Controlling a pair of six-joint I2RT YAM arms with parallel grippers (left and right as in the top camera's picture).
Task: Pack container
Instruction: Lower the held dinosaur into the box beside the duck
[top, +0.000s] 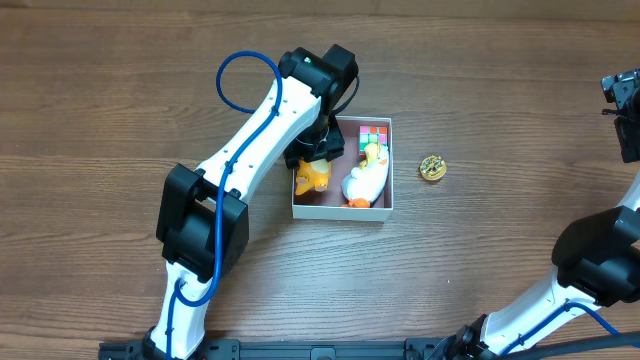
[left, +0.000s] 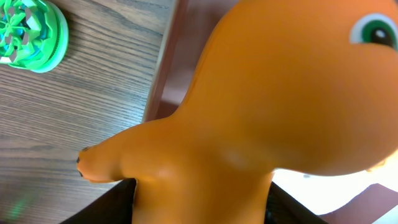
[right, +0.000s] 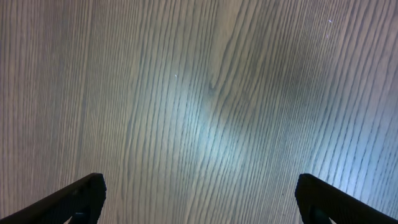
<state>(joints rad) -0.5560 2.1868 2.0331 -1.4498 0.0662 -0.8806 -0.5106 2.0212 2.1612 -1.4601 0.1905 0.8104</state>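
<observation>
On my overhead feed the container (top: 340, 212) sits near the middle of the wooden table (top: 100, 100), a shallow square box with thin white walls and a dull pink floor. The left arm reaches over its left side, and the left gripper (top: 315, 160) is above that part of the box, pinching an orange toy figure (top: 312, 180).

In the left wrist view that figure fills nearly the whole picture: smooth orange body, a green and white eye at the upper right, a stubby limb pointing left over the box wall. The dark fingers (left: 112, 208) flank its base at the bottom edge. I cannot tell whether the toy touches the pink floor.

Two things already lie in the box: a colour-tiled puzzle cube (top: 374, 133) in the far right corner, and just below it a white duck toy (top: 362, 182) with an orange beak and feet, lying along the right wall.

A small round golden object (top: 432, 167) rests on the table just right of the box. A green round piece (left: 28, 34) lies on the wood left of the box.

The right gripper (right: 199, 199) hangs over bare wood well off to the right, its fingers spread wide and holding nothing.
</observation>
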